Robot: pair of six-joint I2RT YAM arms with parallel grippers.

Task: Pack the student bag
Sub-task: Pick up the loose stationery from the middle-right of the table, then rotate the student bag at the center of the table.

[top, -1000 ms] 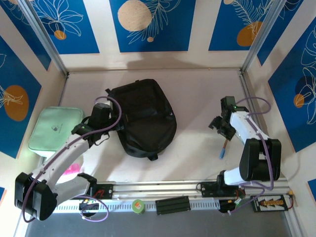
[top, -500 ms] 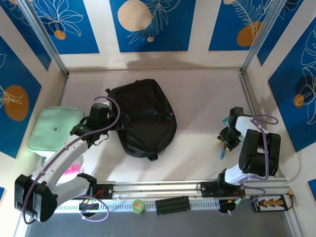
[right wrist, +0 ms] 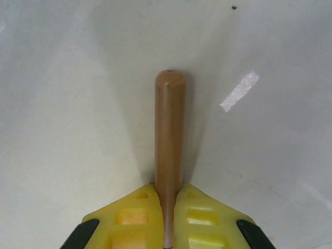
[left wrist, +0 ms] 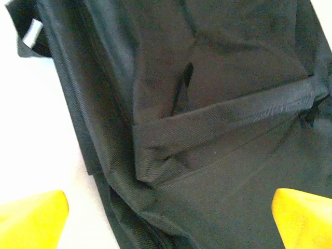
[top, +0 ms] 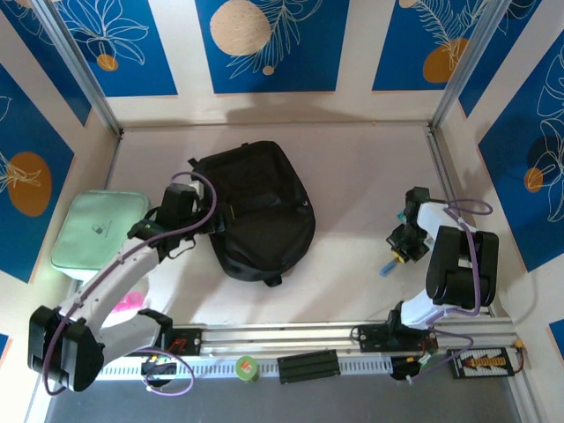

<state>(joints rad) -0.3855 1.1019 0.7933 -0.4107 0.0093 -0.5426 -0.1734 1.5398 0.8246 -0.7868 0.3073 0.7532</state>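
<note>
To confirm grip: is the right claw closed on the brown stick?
Yes, the right claw pinches the brown stick between its yellow fingers.

I can read no word or number anywhere: the small dark emblem [top: 101, 231] on the mint-green pouch [top: 84, 216] is too tiny to make out, and the black fabric of the student bag [top: 264, 203] bears nothing legible

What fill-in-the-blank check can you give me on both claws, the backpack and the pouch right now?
1. The right claw is ____ on the brown stick.
2. The left claw, facing the black backpack, is ____.
3. The green pouch lies to the ____ of the backpack.
Missing words: shut; open; left.
</note>
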